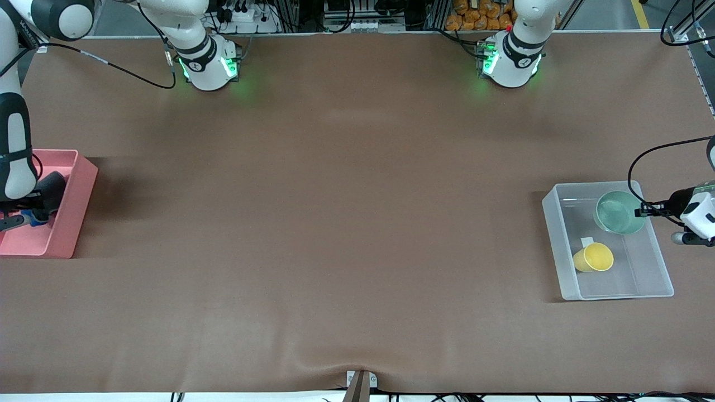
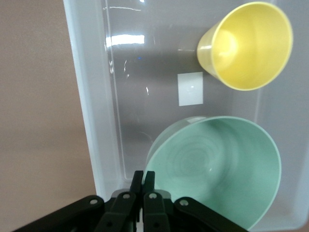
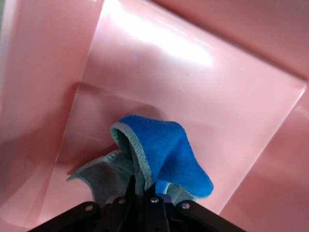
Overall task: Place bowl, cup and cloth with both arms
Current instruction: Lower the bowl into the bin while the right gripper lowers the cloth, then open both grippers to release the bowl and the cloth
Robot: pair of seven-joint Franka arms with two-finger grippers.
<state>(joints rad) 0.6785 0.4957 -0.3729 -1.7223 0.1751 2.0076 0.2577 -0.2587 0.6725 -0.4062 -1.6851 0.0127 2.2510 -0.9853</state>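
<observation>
Front view: at the left arm's end of the brown table, a clear plastic bin holds the mint-green bowl and, nearer the camera, the yellow cup standing upright. The left gripper meets the bowl's rim at the bin's edge. At the right arm's end, the right gripper hangs in a pink bin, where the dark cloth bunches against it.

Left wrist view: the left gripper's jaws are pinched together on the bowl's rim, the bowl tilted up just ahead of them. The cup stands well ahead, apart from the bowl, beside a white label.

Right wrist view: the right gripper's jaws are clenched on the cloth, whose blue underside folds over grey fabric right at the fingertips, above the pink bin's floor.
</observation>
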